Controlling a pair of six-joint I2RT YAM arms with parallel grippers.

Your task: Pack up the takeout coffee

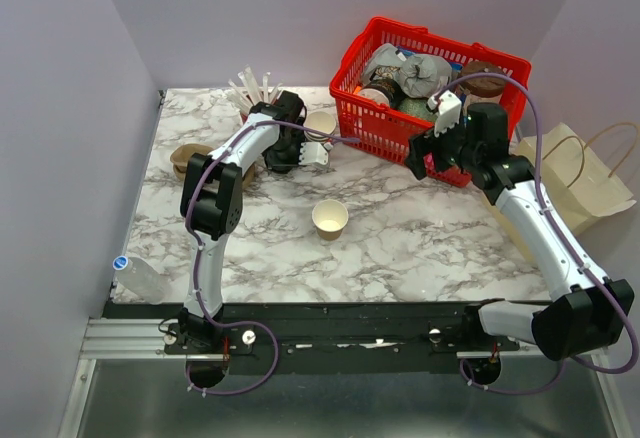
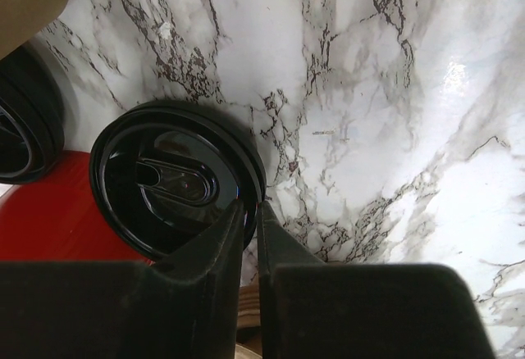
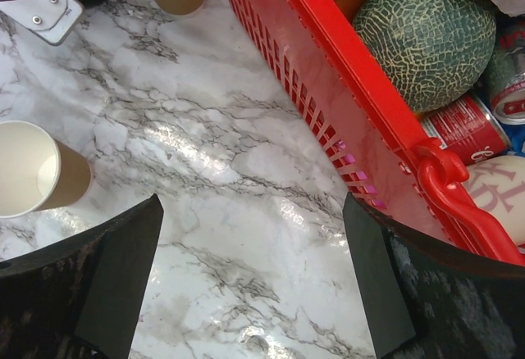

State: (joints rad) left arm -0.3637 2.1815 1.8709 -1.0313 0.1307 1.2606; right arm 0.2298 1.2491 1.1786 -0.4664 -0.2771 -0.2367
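On the desk (image 1: 440,248), the cup (image 1: 330,218) looks light, crushable: grip mid-wall; right hand (image 3: 253,211) gapes empty, left hand (image 2: 250,208) near-shut at lid (image 2: 164,180), grip unclear.

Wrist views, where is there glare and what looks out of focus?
Left wrist view: glare on the marble table at upper right, left pincer blurred, black lid sharp. Right wrist view: sheen across the table's middle, right pincer soft, melon crisp.

The left arm (image 1: 240,148) and right arm (image 1: 535,223) have white links, bulky black joints (image 1: 212,208), looping purple cables (image 1: 275,350), black wedge-shaped fingers (image 2: 205,269) and a white plate (image 3: 45,11) with screws.
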